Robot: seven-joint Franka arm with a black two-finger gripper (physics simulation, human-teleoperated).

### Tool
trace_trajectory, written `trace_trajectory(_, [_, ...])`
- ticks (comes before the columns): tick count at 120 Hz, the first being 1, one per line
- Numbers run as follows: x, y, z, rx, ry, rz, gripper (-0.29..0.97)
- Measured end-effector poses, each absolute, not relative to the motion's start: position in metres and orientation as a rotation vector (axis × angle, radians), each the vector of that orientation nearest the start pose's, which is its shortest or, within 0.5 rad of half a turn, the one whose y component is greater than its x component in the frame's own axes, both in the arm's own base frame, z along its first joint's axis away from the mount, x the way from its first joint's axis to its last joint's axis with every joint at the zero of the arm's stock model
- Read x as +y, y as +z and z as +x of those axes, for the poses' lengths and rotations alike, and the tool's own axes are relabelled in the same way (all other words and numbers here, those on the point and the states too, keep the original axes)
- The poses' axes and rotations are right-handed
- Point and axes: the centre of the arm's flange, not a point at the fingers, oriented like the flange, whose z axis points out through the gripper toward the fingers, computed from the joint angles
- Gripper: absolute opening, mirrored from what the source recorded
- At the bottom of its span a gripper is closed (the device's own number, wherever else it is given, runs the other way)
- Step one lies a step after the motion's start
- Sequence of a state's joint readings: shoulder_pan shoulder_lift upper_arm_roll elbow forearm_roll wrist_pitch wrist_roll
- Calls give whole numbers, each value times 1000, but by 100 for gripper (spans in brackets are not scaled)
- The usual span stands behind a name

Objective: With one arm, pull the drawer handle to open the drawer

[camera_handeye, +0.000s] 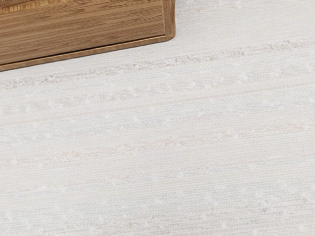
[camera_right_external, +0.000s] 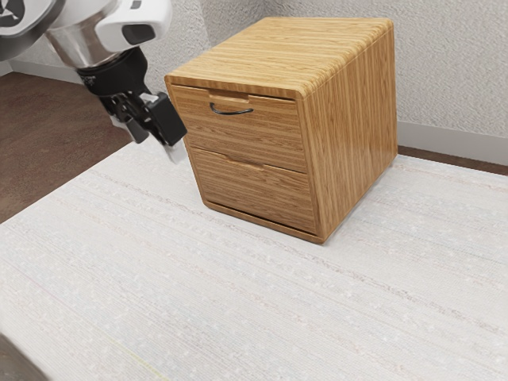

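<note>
Wooden top drawer [camera_right_external: 262, 131] sits shut while your end effector [camera_right_external: 161, 136] hangs beside it, clear of the handle [camera_right_external: 230, 110], and you cannot tell its grip.

Franka arm [camera_right_external: 95, 32] entering from the exterior view's upper left, its white and grey end links angled downward toward the exterior view's right. The black two-finger gripper [camera_right_external: 157, 139] hangs below the wrist, tilted down and rightward, its fingers spread apart with nothing between them.
</note>
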State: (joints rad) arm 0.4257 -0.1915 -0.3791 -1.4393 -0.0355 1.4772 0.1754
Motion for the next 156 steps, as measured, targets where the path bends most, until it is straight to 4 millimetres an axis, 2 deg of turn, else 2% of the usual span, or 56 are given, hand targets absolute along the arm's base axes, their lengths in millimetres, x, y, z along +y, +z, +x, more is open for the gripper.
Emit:
trace_trajectory(12, [-18,767,472,203,-329,-3060,66])
trace_trajectory(22, [-28,748,465,198,-266,-3065,66])
trace_trajectory(38, [-57,733,444,231,-268,-3025,66])
trace_trajectory(47, [-67,737,430,263,-344,-2972,65])
trace_trajectory(53, [-64,741,428,334,-415,-2919,65])
trace_trajectory(64, [-55,734,428,493,-471,-2827,65])
trace_trajectory(73, [-34,705,429,613,-457,-2773,65])
trace_trajectory(78, [-27,699,431,677,-480,-2736,65])
trace_trajectory(107, [-25,711,442,1066,-555,-2449,65])
trace_trajectory(131, [-27,717,441,1277,-540,-2274,65])
trace_trajectory(144, [-36,718,444,1385,-521,-2177,65])
trace_trajectory(156, [-23,713,457,1451,-494,-2142,65])
